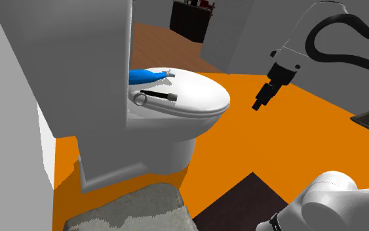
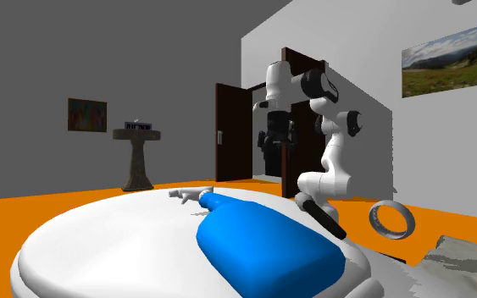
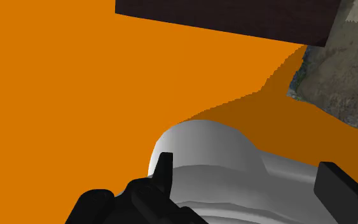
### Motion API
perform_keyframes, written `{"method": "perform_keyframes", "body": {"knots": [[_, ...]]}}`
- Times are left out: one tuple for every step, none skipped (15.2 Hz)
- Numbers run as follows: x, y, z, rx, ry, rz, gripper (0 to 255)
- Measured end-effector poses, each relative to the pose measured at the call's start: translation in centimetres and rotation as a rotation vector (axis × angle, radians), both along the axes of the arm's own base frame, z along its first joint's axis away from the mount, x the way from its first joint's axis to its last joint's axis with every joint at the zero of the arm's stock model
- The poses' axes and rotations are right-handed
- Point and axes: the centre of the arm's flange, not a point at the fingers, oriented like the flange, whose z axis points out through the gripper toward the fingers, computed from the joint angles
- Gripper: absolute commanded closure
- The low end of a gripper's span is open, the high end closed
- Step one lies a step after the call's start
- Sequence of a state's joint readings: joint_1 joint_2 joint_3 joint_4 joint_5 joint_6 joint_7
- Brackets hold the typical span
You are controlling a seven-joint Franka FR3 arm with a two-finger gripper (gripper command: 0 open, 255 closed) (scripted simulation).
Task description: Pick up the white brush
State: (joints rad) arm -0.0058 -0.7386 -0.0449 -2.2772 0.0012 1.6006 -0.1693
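The brush [image 1: 156, 97] lies on the closed white toilet lid [image 1: 199, 98], a black handle with a grey head at one end. In the second exterior view the brush [image 2: 323, 215] hangs over the lid's [image 2: 101, 245] edge beside a separate grey ring. My gripper [image 1: 262, 102] hovers in the air off the shoulder view's right of the toilet, well apart from the brush and above the orange floor. It also appears far back as the gripper [image 2: 276, 140]. In the wrist view the gripper [image 3: 250, 184] is open, its fingers wide apart over a rounded white form [image 3: 203, 146].
A blue spray bottle [image 1: 147, 77] lies on the lid just behind the brush, large in the second exterior view [image 2: 266, 250]. A grey wall panel [image 1: 78, 59] stands against the toilet. A dark mat [image 1: 242, 197] and a stony grey slab [image 1: 130, 210] lie on the floor.
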Motion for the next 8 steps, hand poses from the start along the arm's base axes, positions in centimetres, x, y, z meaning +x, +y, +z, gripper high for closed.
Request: {"method": "perform_keyframes", "body": {"knots": [[0.0,0.0,0.0,0.000,0.000,0.000,0],[0.5,0.5,-0.2,-0.002,-0.001,0.000,0],[1.0,1.0,-0.2,-0.007,-0.002,0.000,0],[1.7,1.9,-0.3,-0.011,-0.004,0.000,0],[2.5,2.9,-0.3,-0.016,-0.007,0.001,0],[3.8,3.9,-0.3,-0.021,-0.009,0.001,0],[4.7,4.9,-0.4,-0.026,-0.011,0.001,0],[5.4,6.1,-0.3,-0.031,-0.013,0.001,0]]}}
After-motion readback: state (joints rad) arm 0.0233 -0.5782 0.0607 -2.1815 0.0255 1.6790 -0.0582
